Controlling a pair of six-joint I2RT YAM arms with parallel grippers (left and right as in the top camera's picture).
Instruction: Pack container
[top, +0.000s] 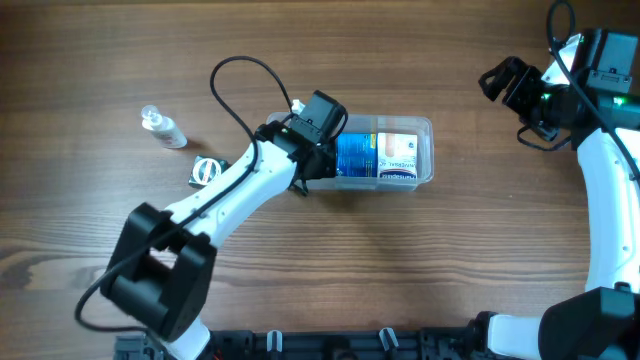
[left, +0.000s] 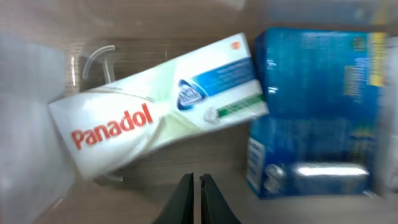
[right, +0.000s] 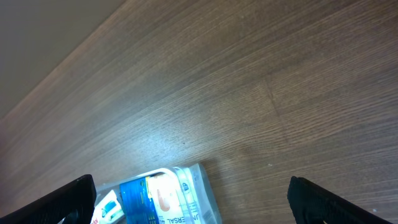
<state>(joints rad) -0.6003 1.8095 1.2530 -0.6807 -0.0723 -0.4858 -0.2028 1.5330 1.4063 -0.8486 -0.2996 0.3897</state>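
The clear container (top: 426, 140) lies at the table's middle, holding a blue box (top: 355, 157) and a white and blue box (top: 400, 152). My left gripper (top: 305, 155) hangs over the container's left end. In the left wrist view it (left: 196, 178) is shut with nothing between its fingers, several centimetres above the container floor. A white Panadol box (left: 155, 118) lies tilted ahead of it, and the blue box (left: 317, 112) lies to the right. My right gripper (top: 515, 95) is raised at the far right, wide open and empty; its view looks down at the container (right: 208, 199) from a distance.
A small clear bottle (top: 163, 127) lies on the wooden table at the left. A small black and white item (top: 205, 171) sits beside my left arm. Bare wood (right: 249, 93) surrounds the container.
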